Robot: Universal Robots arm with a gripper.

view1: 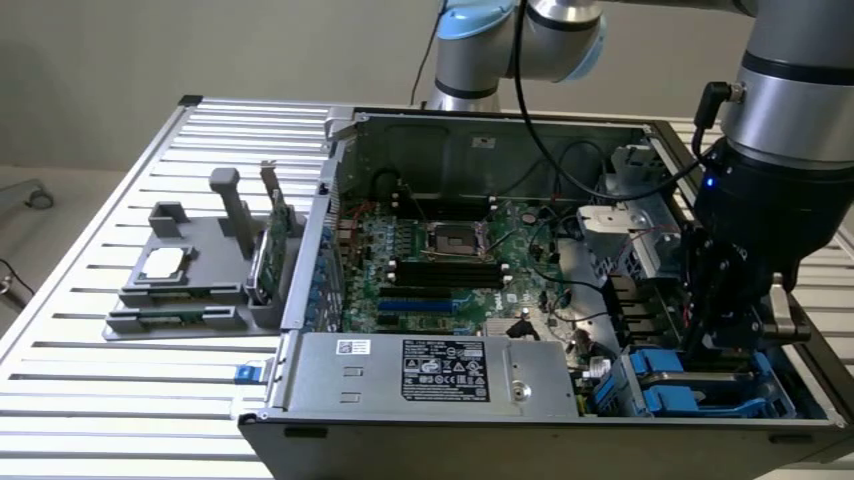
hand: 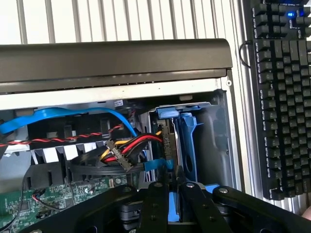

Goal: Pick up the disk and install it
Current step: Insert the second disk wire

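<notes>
Gripper [view1: 727,335]: black metal fingers clenched on the disk, low in the case's drive bay at the exterior view's right.
Disk [hand: 167,141]: on edge, thin dark slab in a glossy blue plastic frame, standing in the bay.
Computer case [view1: 400,425]: open grey steel box; green motherboard inside.
Power supply [view1: 427,370]: grey box, black label, print unreadable.
Keyboard [hand: 282,97]: black keys, beside the case.

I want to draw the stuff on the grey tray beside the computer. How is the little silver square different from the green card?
The silver square lies flat on the grey tray, while the green card stands up on its edge. The square is pale silver, and the card is green, thin and long. The square sits toward the exterior view's left, and the card is nearer the computer case. Both rest on the same tray, outside the case.
</notes>
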